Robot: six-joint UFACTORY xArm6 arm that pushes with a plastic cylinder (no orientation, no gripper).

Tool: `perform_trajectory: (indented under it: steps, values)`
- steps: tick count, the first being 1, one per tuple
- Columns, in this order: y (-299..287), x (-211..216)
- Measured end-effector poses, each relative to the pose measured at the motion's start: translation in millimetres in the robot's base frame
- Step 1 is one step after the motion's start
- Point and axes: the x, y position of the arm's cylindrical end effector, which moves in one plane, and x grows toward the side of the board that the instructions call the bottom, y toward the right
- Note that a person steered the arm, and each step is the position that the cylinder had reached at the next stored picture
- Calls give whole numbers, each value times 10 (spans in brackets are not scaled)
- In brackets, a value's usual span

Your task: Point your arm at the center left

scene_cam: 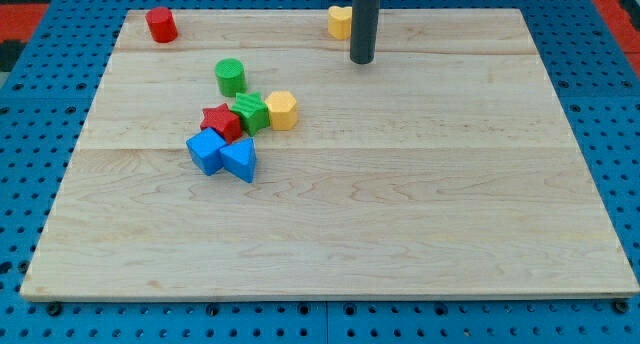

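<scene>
Blue blocks (222, 154) sat mid-left; tip (362, 60), no fingers to judge, stood top-centre by yellow block (339, 22), task undone.

Five-block cluster (248, 116) sits at 10 o'clock from board (400, 204) centre. Green cylinder (230, 76) at its 12, red cylinder (161, 25) at 11 corner. My tip (362, 60) just 5 o'clock of yellow block (339, 22).

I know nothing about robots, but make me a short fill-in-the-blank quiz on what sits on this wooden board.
1. The block nearest my tip is ____ in colour.
2. The red cylinder sits near the board's top ____ corner.
3. The green cylinder stands just above a cluster holding two ____ blocks at its bottom.

Missing words: yellow; left; blue
</scene>
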Motion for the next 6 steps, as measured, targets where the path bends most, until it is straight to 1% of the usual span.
perform_trajectory:
  steps: [4, 5, 6]
  values:
    - [90, -83]
    - [-469, -234]
    - [-1203, -357]
